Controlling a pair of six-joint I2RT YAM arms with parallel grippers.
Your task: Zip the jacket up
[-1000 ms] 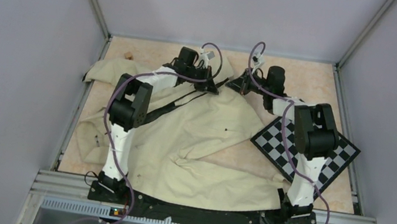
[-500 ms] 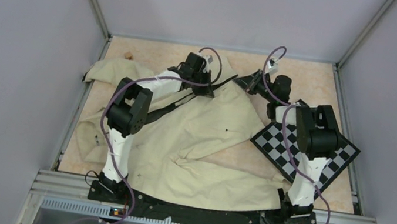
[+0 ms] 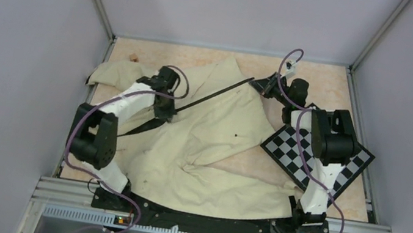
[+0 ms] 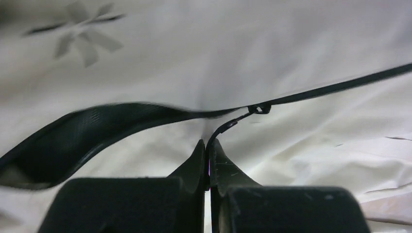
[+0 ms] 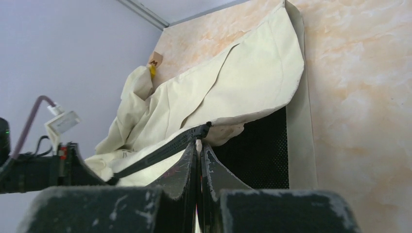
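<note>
The cream jacket (image 3: 212,142) lies wrinkled across the table. Its black zipper (image 3: 213,95) runs taut as a closed line from my left gripper (image 3: 169,110) to my right gripper (image 3: 259,87). In the left wrist view the left gripper (image 4: 207,142) is shut on the thin pull tab (image 4: 227,127) of the slider (image 4: 260,108). Right of the slider the zipper (image 4: 340,86) is closed; left of it the strip (image 4: 97,126) gapes open. My right gripper (image 5: 198,142) is shut on the zipper's end (image 5: 201,130) at the jacket's edge, beside the black mesh lining (image 5: 257,150).
A black-and-white checkerboard (image 3: 315,154) lies at the right under the right arm. A small tan block (image 3: 134,56) sits at the far left of the table. Grey enclosure walls stand on three sides, and a metal rail (image 3: 214,210) runs along the near edge.
My left gripper has travelled from the far middle toward the near left, drawing the slider along the zipper. The right gripper shifted slightly right, and the zipper between them now runs straight.
</note>
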